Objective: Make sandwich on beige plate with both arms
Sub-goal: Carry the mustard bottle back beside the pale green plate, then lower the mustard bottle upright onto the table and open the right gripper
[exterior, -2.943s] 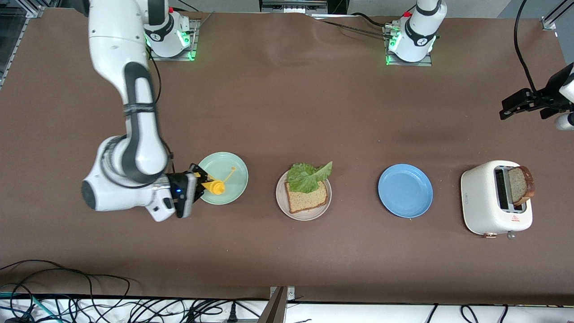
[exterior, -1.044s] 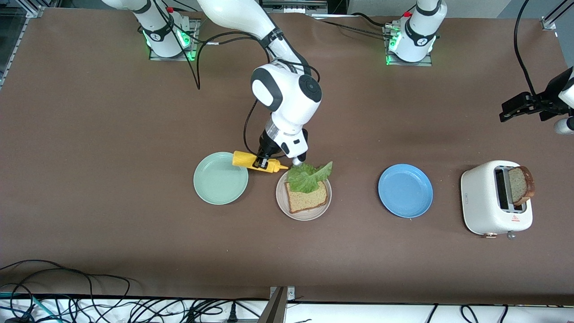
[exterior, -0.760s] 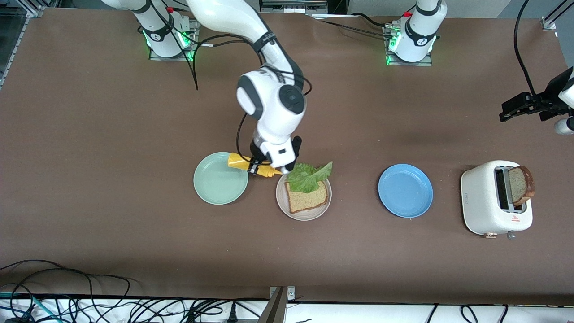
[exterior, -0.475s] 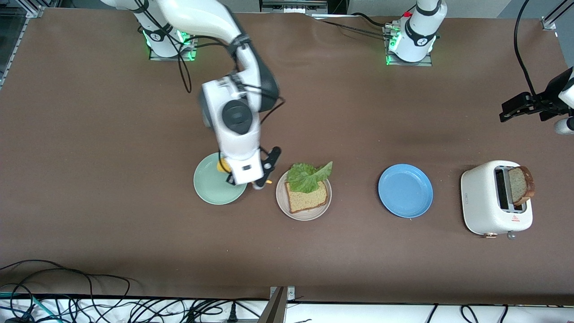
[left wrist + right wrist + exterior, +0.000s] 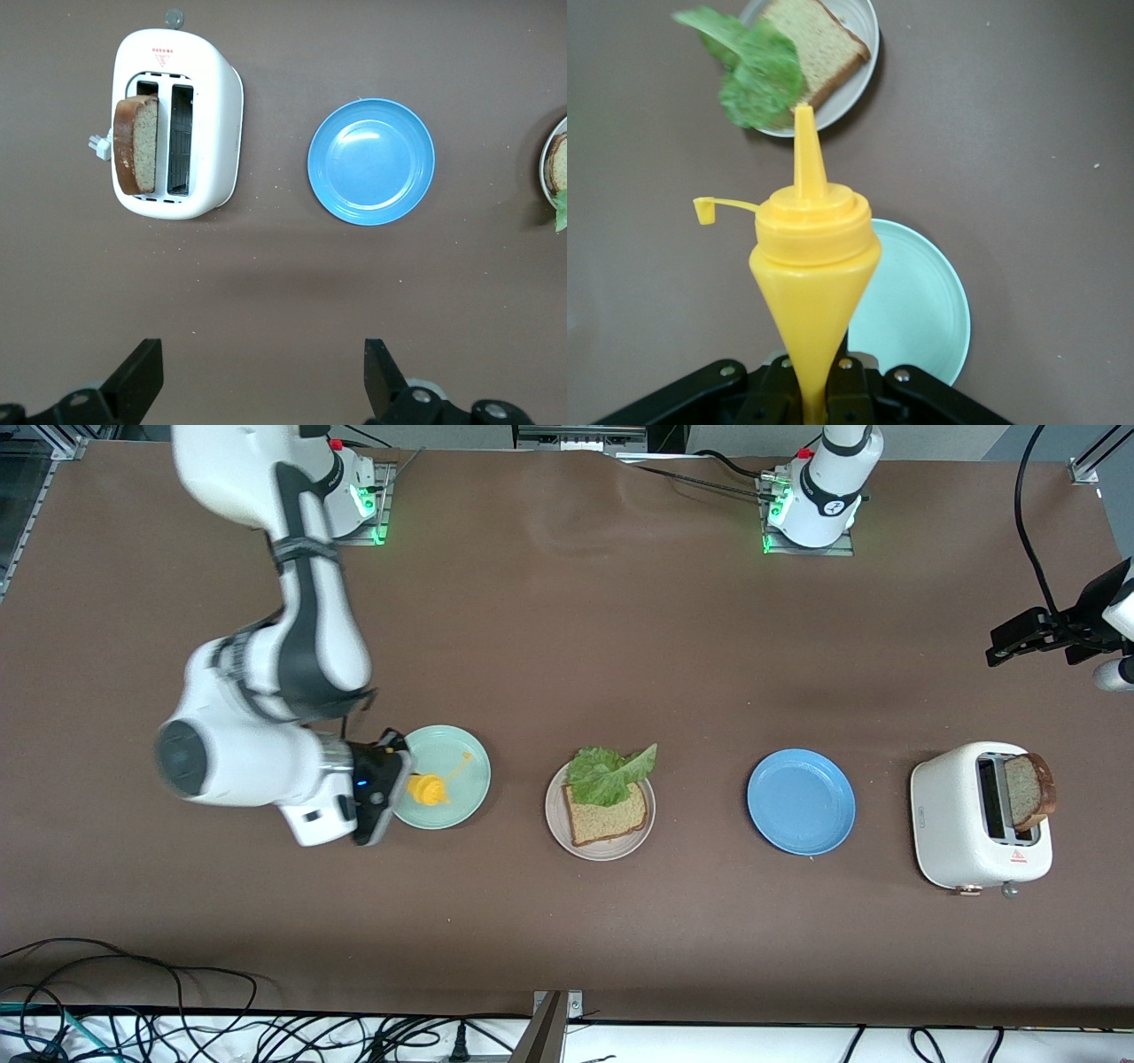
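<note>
Front view shows a brown worktop (image 5: 567, 646) with three plates in a row. On the middle one, the beige plate (image 5: 600, 849), lies one bread slice (image 5: 607, 815) with a ruffled lettuce leaf (image 5: 607, 772) partly over it. The right end effector (image 5: 390, 784) is clenched around a yellow squeeze bottle (image 5: 429, 789), holding it over the mint-green plate (image 5: 461, 797) toward the right arm's end. A blue plate (image 5: 801, 802) sits toward the left arm's end, next to a white toaster (image 5: 961, 824) with a second bread slice (image 5: 1028, 788) standing in its slot. The left end effector (image 5: 1032, 633) waits with fingers spread wide, grasping nothing, over bare worktop near the toaster.
</note>
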`<state>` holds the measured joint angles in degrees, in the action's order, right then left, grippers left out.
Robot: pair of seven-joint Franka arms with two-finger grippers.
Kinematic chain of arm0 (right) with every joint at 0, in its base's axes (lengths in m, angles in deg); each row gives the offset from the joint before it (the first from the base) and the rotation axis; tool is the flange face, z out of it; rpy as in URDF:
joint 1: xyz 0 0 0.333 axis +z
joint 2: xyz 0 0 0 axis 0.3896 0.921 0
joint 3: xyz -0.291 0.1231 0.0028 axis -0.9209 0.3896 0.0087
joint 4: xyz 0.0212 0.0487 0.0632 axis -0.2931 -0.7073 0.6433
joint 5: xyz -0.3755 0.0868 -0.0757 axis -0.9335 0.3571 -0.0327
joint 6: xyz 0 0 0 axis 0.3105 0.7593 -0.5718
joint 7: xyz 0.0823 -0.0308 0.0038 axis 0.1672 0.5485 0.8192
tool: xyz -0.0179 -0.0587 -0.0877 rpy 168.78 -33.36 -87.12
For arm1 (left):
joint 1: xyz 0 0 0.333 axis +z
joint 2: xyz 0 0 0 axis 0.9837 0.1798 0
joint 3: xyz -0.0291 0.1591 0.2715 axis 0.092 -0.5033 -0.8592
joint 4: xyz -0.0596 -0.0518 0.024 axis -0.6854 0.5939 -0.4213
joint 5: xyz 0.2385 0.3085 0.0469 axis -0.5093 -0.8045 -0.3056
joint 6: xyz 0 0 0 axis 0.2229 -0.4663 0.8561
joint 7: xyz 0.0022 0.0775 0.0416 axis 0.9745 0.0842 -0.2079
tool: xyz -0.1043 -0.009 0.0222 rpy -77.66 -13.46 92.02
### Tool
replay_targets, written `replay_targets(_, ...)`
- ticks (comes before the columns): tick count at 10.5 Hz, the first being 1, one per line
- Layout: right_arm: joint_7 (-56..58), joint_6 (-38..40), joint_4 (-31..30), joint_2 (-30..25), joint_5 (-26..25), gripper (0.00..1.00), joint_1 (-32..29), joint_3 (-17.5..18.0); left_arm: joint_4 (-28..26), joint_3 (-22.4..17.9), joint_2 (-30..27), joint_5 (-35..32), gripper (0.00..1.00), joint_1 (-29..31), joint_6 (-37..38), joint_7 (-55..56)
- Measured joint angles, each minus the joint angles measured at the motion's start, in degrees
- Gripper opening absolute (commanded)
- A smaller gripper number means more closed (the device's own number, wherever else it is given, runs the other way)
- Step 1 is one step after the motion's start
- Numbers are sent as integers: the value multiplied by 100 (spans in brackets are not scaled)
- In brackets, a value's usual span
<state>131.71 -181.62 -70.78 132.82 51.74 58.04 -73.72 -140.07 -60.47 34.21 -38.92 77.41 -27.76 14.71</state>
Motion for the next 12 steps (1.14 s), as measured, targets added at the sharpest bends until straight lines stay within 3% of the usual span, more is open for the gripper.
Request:
replay_targets(4,1581,578,-544,22,1220,0,-729,42,1,9,0,0,100,-4,-1,0)
replay_targets(7,2767,1307,-752,66,1599,0,-1213,75,1,15,0,0,100,-6,-1,0)
replay_targets(10,4564,1514,-1441,162,1939,0,-1620,130,1,17,1,0,100,-6,-1,0)
replay_targets(12,5584,1750,-1800,439,2428,0,-1924,259,3,16,1,0,100,-5,-1,0)
